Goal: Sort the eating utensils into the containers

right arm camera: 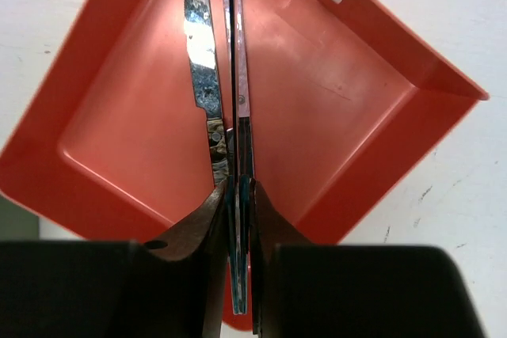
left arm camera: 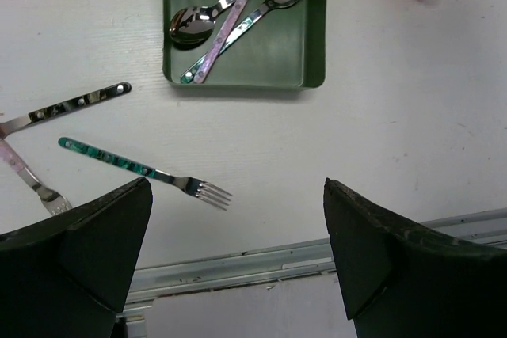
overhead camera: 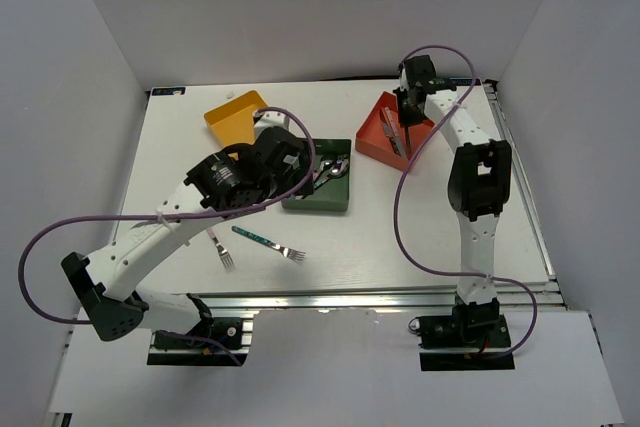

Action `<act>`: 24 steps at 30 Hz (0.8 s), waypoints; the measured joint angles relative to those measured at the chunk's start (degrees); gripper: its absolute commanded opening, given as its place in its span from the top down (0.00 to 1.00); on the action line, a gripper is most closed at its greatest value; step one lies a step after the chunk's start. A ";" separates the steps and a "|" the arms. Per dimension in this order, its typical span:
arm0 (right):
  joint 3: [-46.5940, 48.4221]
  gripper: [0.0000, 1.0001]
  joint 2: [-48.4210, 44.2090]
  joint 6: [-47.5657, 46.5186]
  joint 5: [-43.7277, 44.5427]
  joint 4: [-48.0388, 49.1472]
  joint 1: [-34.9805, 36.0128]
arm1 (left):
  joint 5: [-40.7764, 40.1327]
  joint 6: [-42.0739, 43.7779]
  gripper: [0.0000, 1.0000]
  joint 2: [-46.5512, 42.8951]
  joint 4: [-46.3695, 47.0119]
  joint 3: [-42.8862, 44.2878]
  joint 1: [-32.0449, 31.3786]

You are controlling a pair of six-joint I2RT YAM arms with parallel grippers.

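While the overhead view hides the left gripper (left arm camera: 238, 186) behind its own arm, the wrist camera shows its two dark fingers spread wide with nothing between them, hovering above the table on the near side of the green tray (left arm camera: 313, 45). Three spoons (left arm camera: 238, 20) lie in that tray. Nearer than the green tray and to its left, a teal-handled fork (left arm camera: 142, 170) lies on the table. Further left, a pink-handled fork (left arm camera: 30, 178) and a dotted metal handle (left arm camera: 75, 105) are cut off by the picture's edge. From overhead that handle is hidden under the left arm (overhead camera: 150, 237).

Right of the green tray sits the red tray (right arm camera: 356, 116). The right gripper (right arm camera: 238, 184) is over it, fingers pinched on a knife (right arm camera: 238, 77) seen edge-on, beside a second knife (right arm camera: 200, 61) lying inside. Whether the held knife's tip touches the tray is unclear.

The yellow tray (overhead camera: 237, 119), beyond and left of the green tray, shows only a corner in the left wrist view and appears overhead, partly covered.

The table (overhead camera: 420, 237) is white, with white walls (overhead camera: 90, 57) around it and a metal rail (overhead camera: 350, 299) along its near edge.
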 measured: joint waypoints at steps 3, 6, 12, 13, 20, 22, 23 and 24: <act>-0.74 0.82 0.70 -0.55 0.24 0.37 0.07 | 0.15 -0.52 0.02 -0.48 -1.07 -0.70 0.20; -0.72 0.55 0.74 -0.66 0.70 0.74 0.09 | 0.57 -0.70 0.02 -0.50 -1.31 -0.81 0.20; -0.72 0.41 0.72 -0.92 1.07 1.07 0.09 | 1.55 -0.79 0.02 -0.39 -1.27 -1.05 0.20; -0.72 0.41 0.70 -0.94 1.07 1.05 0.09 | 1.57 -0.92 0.02 -0.35 -1.22 -1.16 0.22; -2.08 0.36 -4.55 2.38 1.05 -1.86 0.90 | -1.09 -5.57 0.02 1.38 -4.66 -1.33 4.79; -5.75 0.22 -10.47 4.07 1.05 -2.27 2.21 | -2.16 -7.48 0.02 2.97 -6.32 -1.53 8.94; -8.68 0.18 -14.53 4.70 1.05 -2.05 3.43 | -2.56 -8.55 0.02 3.78 -6.71 -2.03 10.97; -11.61 0.14 -18.97 5.33 0.76 -2.14 5.18 | -3.13 -9.64 0.02 4.50 -7.17 -2.75 12.76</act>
